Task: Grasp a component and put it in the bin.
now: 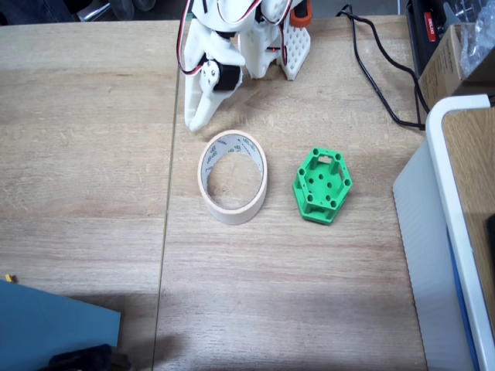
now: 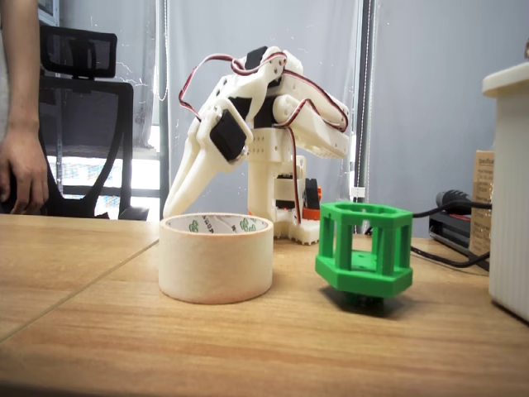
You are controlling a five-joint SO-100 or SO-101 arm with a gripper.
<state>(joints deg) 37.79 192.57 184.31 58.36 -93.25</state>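
A pale wood-grain desk (image 1: 309, 294) carries the tape-roll bin (image 1: 233, 188) beside the green component (image 1: 322, 185); the white hand (image 1: 195, 120), fingers pressed together, points down behind them.

Nothing here reads clearly. The inner wall of the bin (image 1: 233, 188), the tape roll on the table, carries small green printed marks, seen along its far inside rim in both fixed views (image 2: 216, 256), but they are too small to make out.
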